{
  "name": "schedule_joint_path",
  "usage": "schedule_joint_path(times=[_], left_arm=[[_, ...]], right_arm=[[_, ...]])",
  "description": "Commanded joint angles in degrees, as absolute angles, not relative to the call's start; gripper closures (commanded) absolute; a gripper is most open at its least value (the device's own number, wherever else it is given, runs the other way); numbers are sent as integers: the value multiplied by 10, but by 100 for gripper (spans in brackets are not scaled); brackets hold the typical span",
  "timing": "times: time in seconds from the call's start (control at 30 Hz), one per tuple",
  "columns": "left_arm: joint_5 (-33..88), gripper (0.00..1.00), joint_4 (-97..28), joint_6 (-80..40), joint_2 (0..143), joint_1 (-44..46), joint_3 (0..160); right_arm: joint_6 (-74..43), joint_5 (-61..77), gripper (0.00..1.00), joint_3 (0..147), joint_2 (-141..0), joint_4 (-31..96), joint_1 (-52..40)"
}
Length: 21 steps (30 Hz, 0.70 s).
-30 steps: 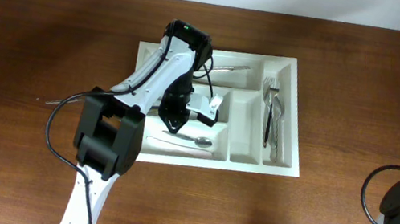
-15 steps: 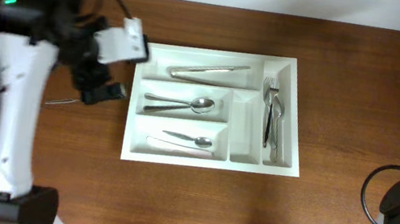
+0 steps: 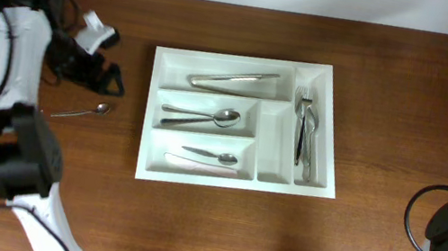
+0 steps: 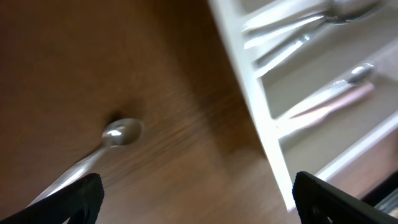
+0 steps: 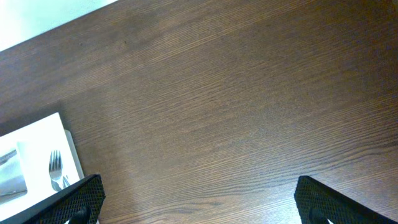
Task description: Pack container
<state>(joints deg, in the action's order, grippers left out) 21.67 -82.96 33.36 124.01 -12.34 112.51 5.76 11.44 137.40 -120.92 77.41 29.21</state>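
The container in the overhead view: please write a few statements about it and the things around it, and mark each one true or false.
1. A spoon lies on the table, left of the container. True.
2. The forks lie in the top wide compartment. False: they lie in the right-edge narrow compartment.
3. The left gripper holds the spoon. False: it is open and empty; the spoon lies on the wood.
4. The inner narrow compartment, next to the forks, is empty. True.

Motion-blurred spoon (image 4: pixel 122 132) and, seemingly, cutlery (image 4: pixel 292 40) in the edge-cropped container (image 4: pixel 249 87).
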Motion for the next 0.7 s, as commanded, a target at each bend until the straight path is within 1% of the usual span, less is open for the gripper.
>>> schedule_joint_path(times=[0.0,0.07,0.17,0.2,0.23,0.33,0.47,0.67], left_arm=[[187,0,-815,223,1297,-108,1118],[124,2,-804,198,1318,-98,1118],[63,8,-783,186,1338,-83,1118],[52,10,-775,187,1341,-79,1118],[42,17,-766,187,1344,-75,1117],[19,21,-743,187,1347,-62,1115],[2,33,-743,187,1347,-47,1114],[-94,36,-731,189,1348,-35,1095]], right_arm=[[53,111,1,1371,-1205,774,293],[53,111,1,1371,-1205,774,293],[53,111,1,1371,-1205,774,293],[53,111,1,1371,-1205,774,293],[53,111,1,1371,-1205,774,293],[53,111,1,1371,-1205,774,293],[53,111,1,1371,-1205,774,293],[53,111,1,1371,-1205,774,293]])
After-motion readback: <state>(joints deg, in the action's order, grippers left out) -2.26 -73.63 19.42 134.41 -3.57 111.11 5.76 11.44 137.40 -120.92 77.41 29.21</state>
